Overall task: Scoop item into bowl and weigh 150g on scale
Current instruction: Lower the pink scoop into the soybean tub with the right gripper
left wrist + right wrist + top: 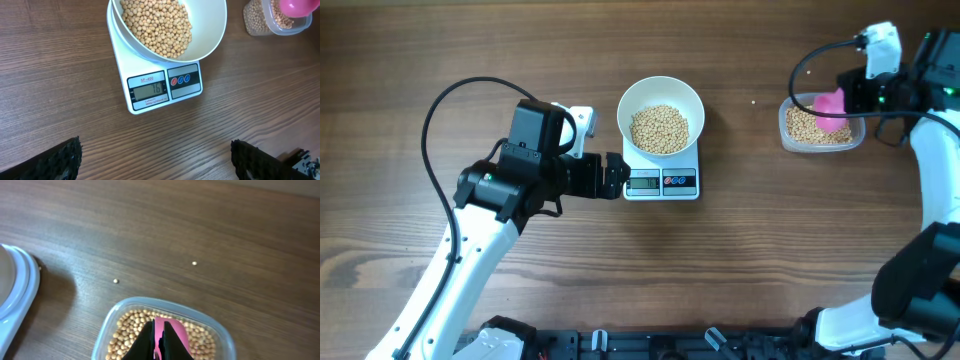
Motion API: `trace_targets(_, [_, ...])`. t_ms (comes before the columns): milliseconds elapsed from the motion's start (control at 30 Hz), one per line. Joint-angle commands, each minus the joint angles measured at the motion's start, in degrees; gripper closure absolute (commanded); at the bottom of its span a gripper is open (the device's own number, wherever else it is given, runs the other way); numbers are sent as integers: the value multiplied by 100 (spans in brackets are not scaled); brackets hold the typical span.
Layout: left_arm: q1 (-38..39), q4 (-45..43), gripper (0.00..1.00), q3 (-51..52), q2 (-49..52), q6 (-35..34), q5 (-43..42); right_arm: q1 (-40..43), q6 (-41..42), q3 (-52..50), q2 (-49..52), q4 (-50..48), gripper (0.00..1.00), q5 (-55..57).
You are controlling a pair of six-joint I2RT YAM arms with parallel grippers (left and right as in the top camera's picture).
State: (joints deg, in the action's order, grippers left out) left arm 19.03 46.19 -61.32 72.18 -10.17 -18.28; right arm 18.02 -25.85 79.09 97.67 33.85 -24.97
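Note:
The white bowl [629, 101] stands on the scale [661, 182] with a heap of tan beans [659, 129] inside. In the left wrist view the scale's display [150, 90] reads what looks like 76. My left gripper [617, 175] is open, well above the table just left of the scale's front, and nothing lies between its fingers [60, 160]. My right gripper [160, 336] is shut on a pink scoop [177, 332]. The scoop's bowl hangs above the beans [129, 327] in the clear tub [150, 302] at the right.
Two loose beans [116, 281] [194, 263] lie on the wood between the tub [820, 130] and the scale's edge [20, 295]. Black cables loop above both arms. Bare wooden table surrounds the scale.

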Motion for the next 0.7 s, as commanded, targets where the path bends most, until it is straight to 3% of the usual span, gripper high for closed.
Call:
trace_targets(0, [20,-15,0,42,15,90,-70,-98,-127,-4,160,-37,96,214])
trace_targets(667, [20,-15,0,42,15,90,-70,-146,-415,-4,490,-155,96,1019])
